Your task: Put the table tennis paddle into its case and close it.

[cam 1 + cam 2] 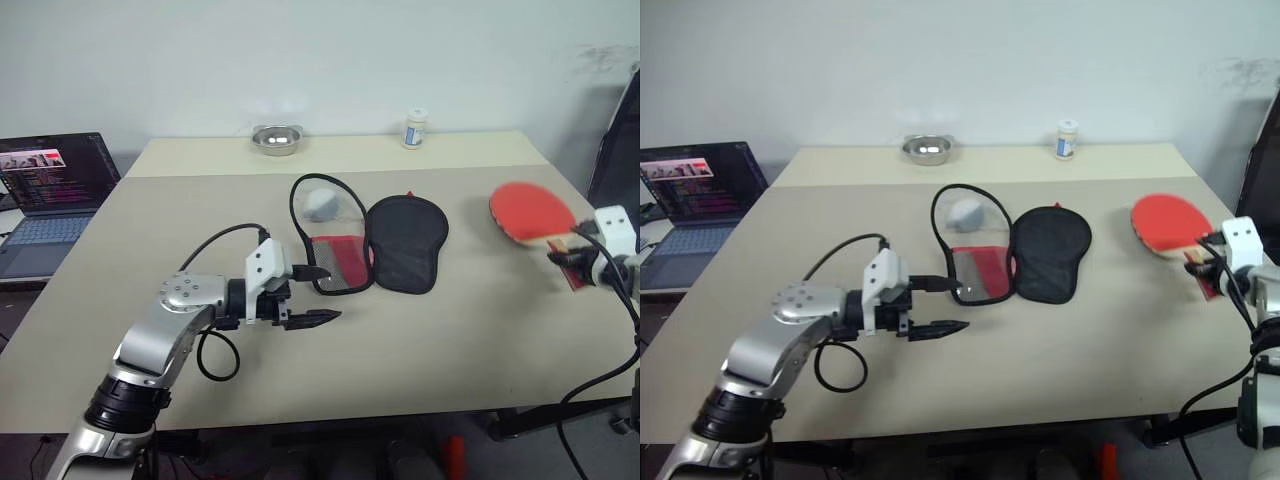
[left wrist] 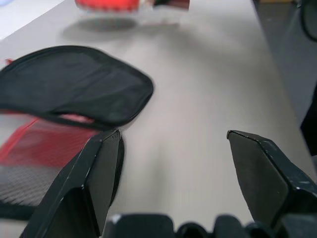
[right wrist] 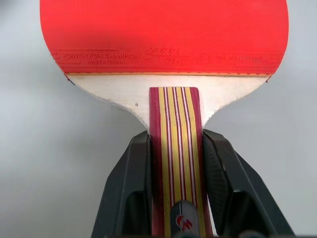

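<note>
Red rubber faces up on the paddle [image 1: 530, 211], which is at the right side of the table [image 1: 420, 340]. Its striped wooden handle [image 3: 177, 163] is clamped between the two black fingers of the right gripper [image 3: 176, 163], one finger against each side. The red blade points away from that gripper, toward the table's far side.

The case [image 1: 370, 240] lies unzipped and spread flat at the table's centre, well apart from the paddle. Its black fabric half [image 1: 405, 243] lies on the side nearer the paddle. Its clear half, with a red panel and mesh pocket [image 1: 340, 262], lies on the other side. A small grey ball [image 1: 320, 203] rests on the clear half at its far, rounded end. Bare tabletop separates paddle and case; nothing stands between them.

The left gripper [image 1: 310, 295] is just beside the near end of the clear half. Its fingers are spread wide apart and hold nothing. One fingertip [image 2: 106, 153] overlaps the mesh pocket's edge in the left wrist view; contact cannot be determined.

Other items stand at the table's far edge, clear of the work area: a metal bowl [image 1: 277, 138] and a small white bottle [image 1: 416, 128]. An open laptop [image 1: 50, 190] sits on a separate surface to the left of the table.
</note>
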